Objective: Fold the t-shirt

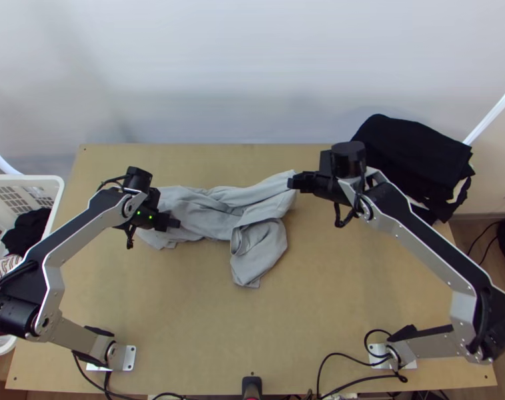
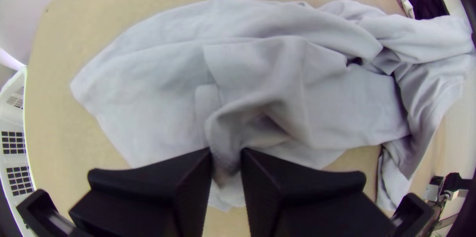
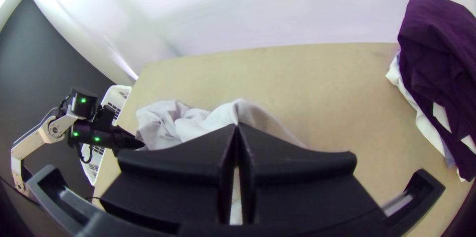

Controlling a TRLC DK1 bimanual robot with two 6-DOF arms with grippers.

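Observation:
The light grey t-shirt (image 1: 215,217) lies bunched and wrinkled across the table's middle, one part hanging down toward the near side. At its left part is my left gripper (image 1: 174,223); in the left wrist view a fold of the t-shirt (image 2: 148,93) is pinched between the fingers of the left gripper (image 2: 226,161). My right gripper (image 1: 293,181) holds the shirt's upper right end. From the right wrist view, the right gripper (image 3: 237,127) is shut on a raised edge of the t-shirt (image 3: 198,122), which slopes down from the fingertips.
A white basket (image 1: 42,180) with clothes stands off the table's left edge. A dark pile of cloth (image 1: 412,153) lies at the back right corner, near the right arm. Bare wooden tabletop (image 1: 252,333) spreads between the shirt and the arms' bases.

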